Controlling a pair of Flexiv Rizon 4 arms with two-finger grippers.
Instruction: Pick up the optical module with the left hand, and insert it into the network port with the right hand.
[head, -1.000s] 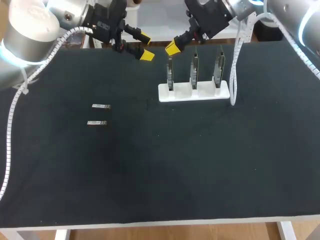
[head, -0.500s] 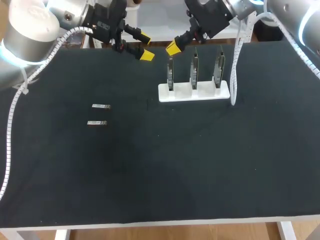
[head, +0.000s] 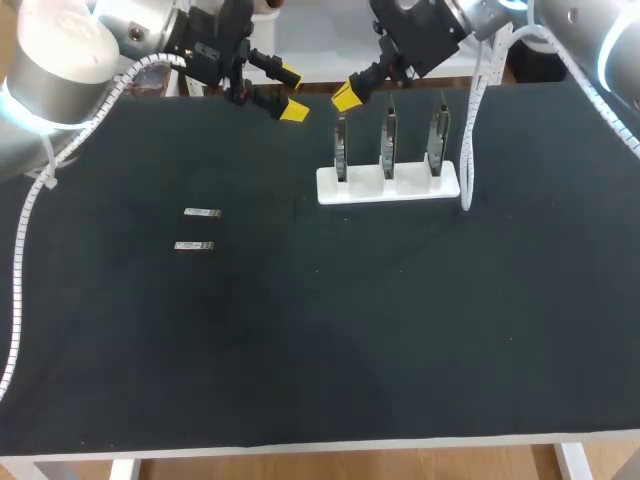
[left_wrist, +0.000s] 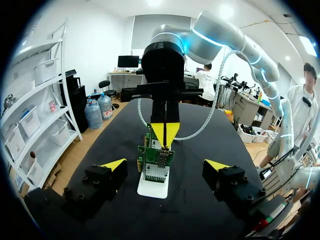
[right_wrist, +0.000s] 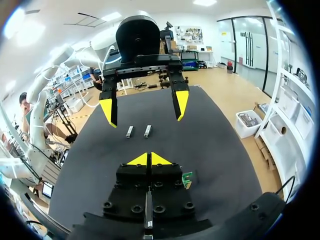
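Two small silver optical modules lie on the black table at the left, one (head: 202, 212) just behind the other (head: 194, 246); the right wrist view shows them (right_wrist: 129, 131) (right_wrist: 147, 131) side by side beyond its fingers. A white stand (head: 388, 184) at the back middle holds three upright port boards (head: 388, 142). My left gripper (head: 291, 92) hangs open and empty at the back edge, left of the stand. My right gripper (head: 346, 96) is shut and empty just above the leftmost board. From the left wrist, the boards (left_wrist: 156, 161) stand between its open fingers (left_wrist: 165, 165), with the shut right gripper (left_wrist: 165, 134) above them.
A white cable sleeve (head: 466, 150) hangs from my right arm beside the stand's right end. The black mat (head: 350, 330) stretches from the stand to the front edge. The two grippers face each other closely at the back of the table.
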